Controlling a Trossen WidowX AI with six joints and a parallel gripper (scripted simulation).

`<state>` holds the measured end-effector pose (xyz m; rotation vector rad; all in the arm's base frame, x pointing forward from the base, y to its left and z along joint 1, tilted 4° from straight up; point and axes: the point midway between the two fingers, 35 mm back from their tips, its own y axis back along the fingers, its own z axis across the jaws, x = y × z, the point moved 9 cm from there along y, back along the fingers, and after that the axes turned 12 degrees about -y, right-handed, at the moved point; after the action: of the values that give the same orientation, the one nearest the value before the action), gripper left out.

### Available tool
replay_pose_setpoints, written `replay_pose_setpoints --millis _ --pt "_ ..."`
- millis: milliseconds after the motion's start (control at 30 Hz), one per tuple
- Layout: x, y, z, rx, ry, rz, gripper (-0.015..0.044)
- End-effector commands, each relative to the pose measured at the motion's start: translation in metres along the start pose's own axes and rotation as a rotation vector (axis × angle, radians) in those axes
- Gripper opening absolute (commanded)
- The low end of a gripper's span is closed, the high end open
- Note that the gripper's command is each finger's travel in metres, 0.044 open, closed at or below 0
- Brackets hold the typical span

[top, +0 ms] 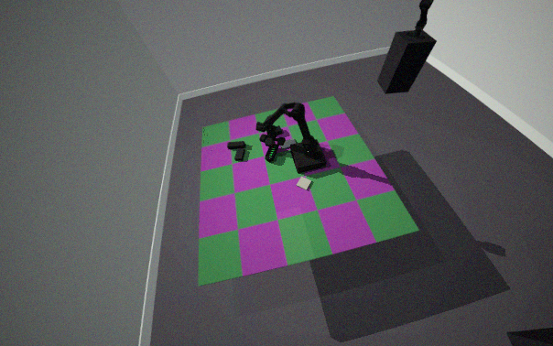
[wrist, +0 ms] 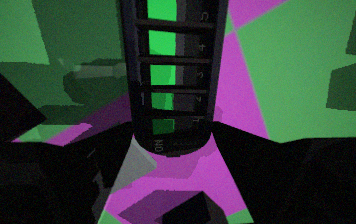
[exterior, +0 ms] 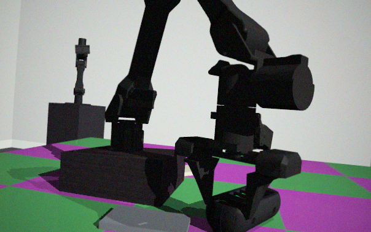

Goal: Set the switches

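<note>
The dark grey controller unit (top: 273, 156) (exterior: 266, 206) (wrist: 192, 75) sits flat on its base on the checkered surface, switches up. In the wrist view a row of switches runs up the frame, numbers on the right, green ends on the left, with "ON" at the near end. The far end is cut off, and which ends are pressed down is hard to tell. The label underneath is hidden. My gripper (top: 272, 145) (exterior: 228, 208) (wrist: 173, 126) is open and low, its fingers astride the near end of the unit. The tips stand close against both long sides; contact is unclear.
A flat grey module (exterior: 147, 218) (wrist: 131, 165) lies between the unit and the arm's base (top: 309, 159) (exterior: 107, 176). A pale block (top: 304, 183) lies beyond the base. Two dark modules (top: 236, 145) (top: 240, 155) lie on the unit's other side.
</note>
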<state>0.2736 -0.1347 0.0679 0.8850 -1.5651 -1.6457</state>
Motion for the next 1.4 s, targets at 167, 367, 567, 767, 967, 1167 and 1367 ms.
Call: replay_pose_setpoints --millis 167,367,567,767,967,1167,1367 --pt "0.000 -0.002 0.000 -0.003 0.003 0.004 0.0275" --pt "0.000 -0.002 0.000 -0.003 0.003 0.004 0.0215" --pt "-0.002 -0.002 -0.002 -0.003 0.003 0.004 0.0058" --pt "-0.005 -0.002 -0.007 -0.003 0.003 0.004 0.0000" --pt "-0.009 -0.002 -0.011 -0.002 0.003 0.004 0.0000" --pt "-0.009 -0.002 -0.012 -0.002 0.003 0.003 0.0000" --pt "-0.010 -0.001 -0.013 -0.002 0.003 0.003 0.0000"
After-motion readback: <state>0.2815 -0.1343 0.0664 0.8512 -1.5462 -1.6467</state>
